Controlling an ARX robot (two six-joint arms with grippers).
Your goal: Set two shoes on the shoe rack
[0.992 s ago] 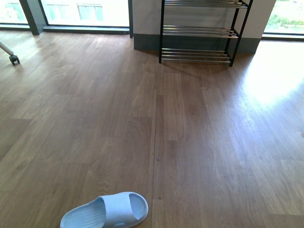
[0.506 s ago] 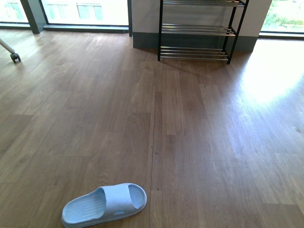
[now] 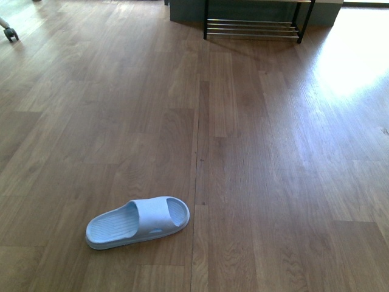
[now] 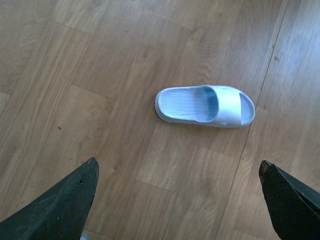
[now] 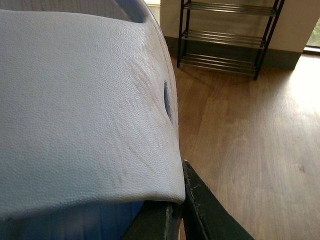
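The shoes here are light blue slippers. One slipper [image 3: 137, 222] lies sole-down on the wooden floor in the front view, with neither arm in that view. My left gripper [image 4: 177, 200] hangs open above the floor, and that slipper [image 4: 205, 106] lies apart from it, beyond its fingertips [image 4: 65, 200]. My right gripper [image 5: 170, 210] is shut on the edge of a second light blue slipper [image 5: 85, 110], which fills most of the right wrist view. The shoe rack [image 3: 252, 28] stands against the far wall, black-framed with chrome bars [image 5: 227, 37], and nothing sits on the tiers that show.
A caster wheel [image 3: 9, 33] shows at the far left edge of the floor. A bright sun patch [image 3: 352, 61] lies on the boards at the far right. A grey skirting wall [image 3: 188, 12] runs behind the rack.
The front view has tipped down toward the floor. The slipper on the floor now sits higher in the picture, and only the rack's lowest tier still shows.
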